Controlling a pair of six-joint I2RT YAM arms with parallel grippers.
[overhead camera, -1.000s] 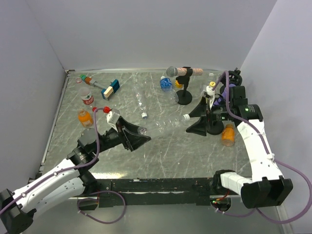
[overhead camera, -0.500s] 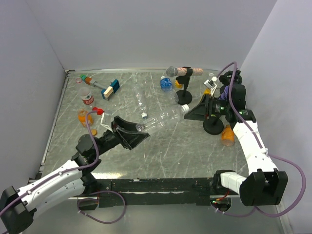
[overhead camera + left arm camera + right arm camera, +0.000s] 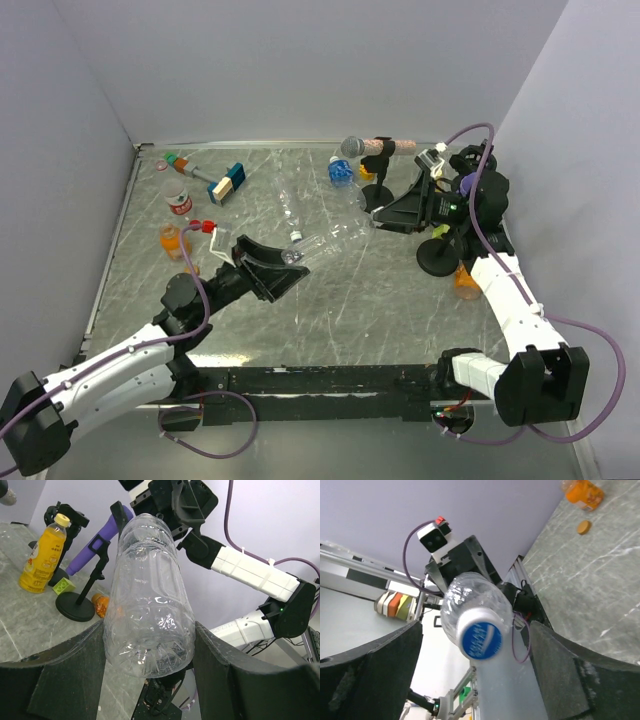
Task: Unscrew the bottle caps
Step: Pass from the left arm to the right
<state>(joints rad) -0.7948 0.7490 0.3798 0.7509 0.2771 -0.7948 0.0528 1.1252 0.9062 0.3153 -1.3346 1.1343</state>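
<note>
On the table (image 3: 400,300) an orange bottle (image 3: 584,491) looks done, with a loose cap (image 3: 583,527) beside it, while the yellow bottle (image 3: 42,555) is capped. My left gripper (image 3: 285,268) pinches the clear ribbed bottle (image 3: 150,605) by its base, held aloft. My right gripper (image 3: 385,215) stands spread around its white, blue-topped cap (image 3: 480,639), not yet touching.

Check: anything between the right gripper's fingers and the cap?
Nothing. Right wrist view: the cap sits between the fingers, bare air on each side.
</note>
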